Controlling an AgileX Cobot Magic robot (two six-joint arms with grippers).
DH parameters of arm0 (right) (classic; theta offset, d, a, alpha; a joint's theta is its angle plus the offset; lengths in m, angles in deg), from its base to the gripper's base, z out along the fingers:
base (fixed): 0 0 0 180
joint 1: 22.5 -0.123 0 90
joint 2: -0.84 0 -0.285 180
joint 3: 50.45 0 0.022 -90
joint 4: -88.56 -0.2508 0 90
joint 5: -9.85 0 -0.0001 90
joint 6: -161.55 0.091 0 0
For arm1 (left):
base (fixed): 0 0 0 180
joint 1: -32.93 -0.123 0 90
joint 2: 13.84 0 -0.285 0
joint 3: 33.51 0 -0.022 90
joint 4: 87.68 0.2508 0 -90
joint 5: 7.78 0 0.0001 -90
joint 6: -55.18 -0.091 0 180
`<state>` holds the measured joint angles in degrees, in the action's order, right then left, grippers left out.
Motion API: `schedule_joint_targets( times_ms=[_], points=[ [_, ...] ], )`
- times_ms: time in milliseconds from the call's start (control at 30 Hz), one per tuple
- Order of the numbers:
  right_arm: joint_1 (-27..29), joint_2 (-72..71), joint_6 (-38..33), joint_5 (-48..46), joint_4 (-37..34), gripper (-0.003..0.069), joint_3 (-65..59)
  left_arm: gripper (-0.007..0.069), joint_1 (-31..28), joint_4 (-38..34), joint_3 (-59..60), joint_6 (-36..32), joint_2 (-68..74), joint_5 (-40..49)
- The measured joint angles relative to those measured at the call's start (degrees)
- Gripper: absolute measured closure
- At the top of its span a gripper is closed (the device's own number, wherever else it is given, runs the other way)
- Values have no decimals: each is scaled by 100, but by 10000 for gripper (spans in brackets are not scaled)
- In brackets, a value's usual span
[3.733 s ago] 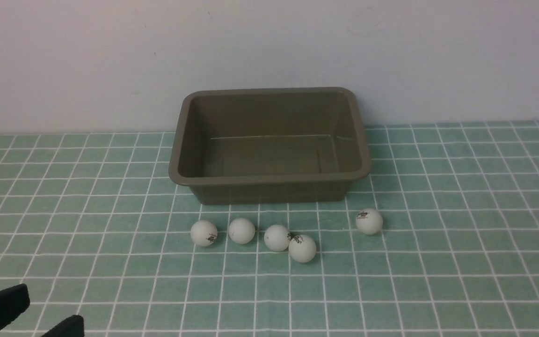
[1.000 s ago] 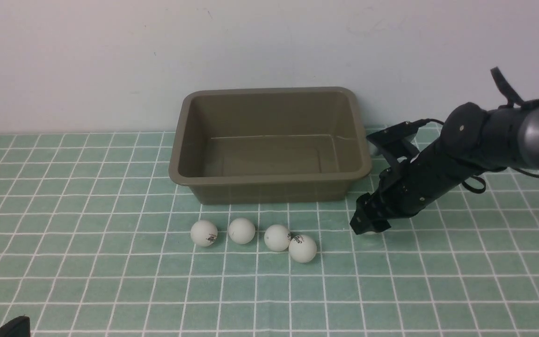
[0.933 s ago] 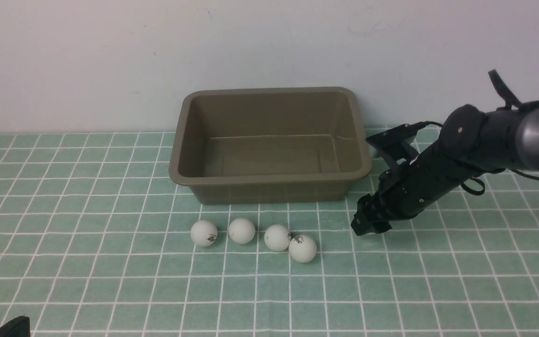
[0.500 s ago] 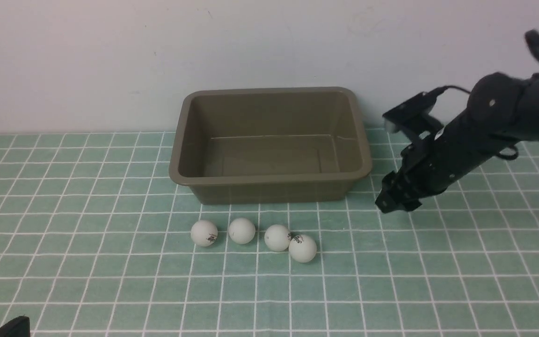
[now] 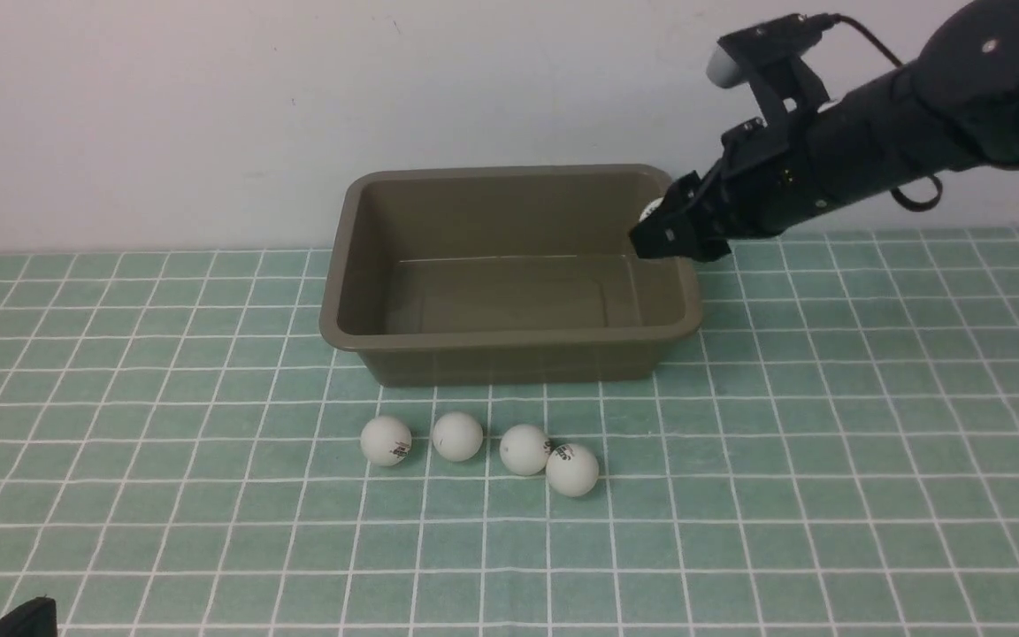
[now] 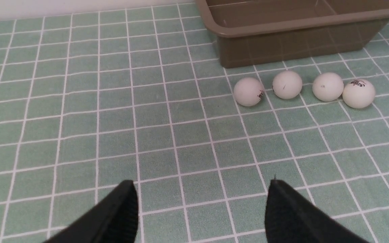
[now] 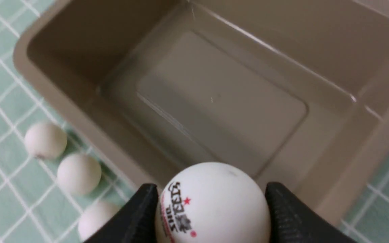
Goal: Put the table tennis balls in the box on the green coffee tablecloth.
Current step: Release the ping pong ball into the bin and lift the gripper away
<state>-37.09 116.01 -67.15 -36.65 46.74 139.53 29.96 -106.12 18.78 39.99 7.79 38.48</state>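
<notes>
Right gripper [image 5: 664, 234] clamped on one ball [image 7: 214, 199], pinched across its middle, hanging over the right end of the box [image 5: 509, 341]. Ball looks light, smooth and thin-shelled, so grip at the equator with a gentle squeeze or it squirts out or dents. Expect bounce on drop. Four more balls [image 5: 456, 435] sit on the cloth [image 5: 828, 442], ahead of the left gripper [image 6: 201, 184]; its jaws are apart, holding nothing.
</notes>
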Motion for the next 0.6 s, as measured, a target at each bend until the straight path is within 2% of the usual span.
schedule_joint_targets(
  times_ms=[267, 433, 600],
  points=[
    [0, 832, -34, -329, -82, 298, 698, 167, 0, 0, 0, 0, 0, 0],
    [0, 1006, -35, -428, 162, 286, 863, 167, 0, 0, 0, 0, 0, 10],
    [0, 1006, -35, -428, 267, 142, 891, 167, 0, 0, 0, 0, 0, 40]
  ],
)
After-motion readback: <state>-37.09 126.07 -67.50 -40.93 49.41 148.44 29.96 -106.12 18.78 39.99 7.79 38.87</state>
